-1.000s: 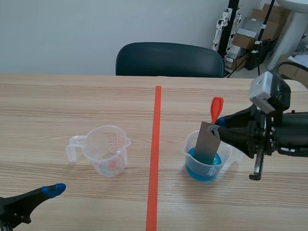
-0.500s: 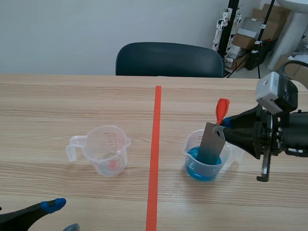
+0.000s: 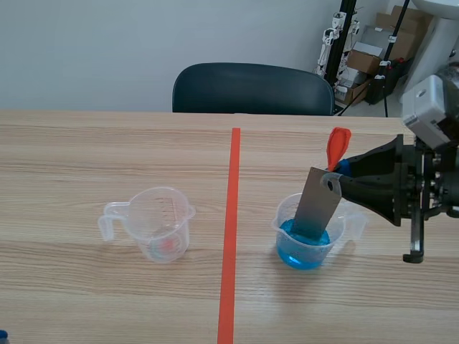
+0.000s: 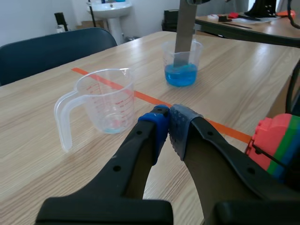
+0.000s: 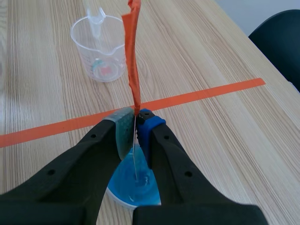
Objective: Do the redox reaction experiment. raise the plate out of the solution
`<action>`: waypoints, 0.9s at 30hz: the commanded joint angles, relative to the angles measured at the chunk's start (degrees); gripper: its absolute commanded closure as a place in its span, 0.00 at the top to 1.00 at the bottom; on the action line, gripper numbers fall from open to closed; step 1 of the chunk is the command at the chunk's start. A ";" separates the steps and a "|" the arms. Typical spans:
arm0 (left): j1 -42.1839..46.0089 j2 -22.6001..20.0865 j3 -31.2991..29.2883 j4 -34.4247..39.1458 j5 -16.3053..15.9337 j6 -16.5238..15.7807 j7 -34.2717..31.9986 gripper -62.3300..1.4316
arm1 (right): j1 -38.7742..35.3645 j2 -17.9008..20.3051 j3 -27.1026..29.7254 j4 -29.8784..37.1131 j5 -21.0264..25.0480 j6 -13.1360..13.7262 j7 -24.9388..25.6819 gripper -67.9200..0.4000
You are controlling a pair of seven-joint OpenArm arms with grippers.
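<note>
Right arm: the right end effector is coming in from the right side and is clamping the upper edge of the plate, with both pads pressing its faces. An orange-red tag is standing up from the plate's top, just above the fingertips. From the right wrist camera the plate is showing edge-on as a thin line running down between the fingers into the liquid.

Plate position: it is leaning at a tilt, with its lower end sitting inside the beaker and dipping into the solution. Most of its grey length is showing above the rim.

Beaker: clear plastic, standing upright on the surface to the right of the tape line. It is holding the bright blue solution to roughly a third of its height.

Measuring cup: clear, with red graduations and a side handle, standing upright to the left of the tape line, well apart from the beaker. It is showing only a faint coloured trace at its base.

Left arm: the left end effector is hanging low over the near edge of the surface, fingers resting together on nothing, with the measuring cup just ahead of it.

A dark chair is standing at the far side.
</note>
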 commanded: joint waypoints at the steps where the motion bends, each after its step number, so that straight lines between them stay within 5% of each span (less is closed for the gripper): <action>1: 1.40 -2.45 -0.15 2.08 -1.86 0.09 0.31 0.08 | 0.81 1.73 0.35 1.60 1.64 0.04 0.90 0.02; 12: 5.22 -19.98 -0.15 11.23 -16.70 0.15 13.90 0.08 | 0.96 6.82 1.95 5.84 8.44 0.52 0.83 0.02; 22: 4.83 -36.00 -0.15 18.47 -29.07 0.42 20.28 0.08 | 0.98 10.62 6.08 5.92 15.13 8.46 0.83 0.02; 27: 1.53 -40.06 -0.17 21.24 -31.32 1.64 24.63 0.08 | 0.98 12.50 7.65 5.92 18.91 12.44 0.72 0.02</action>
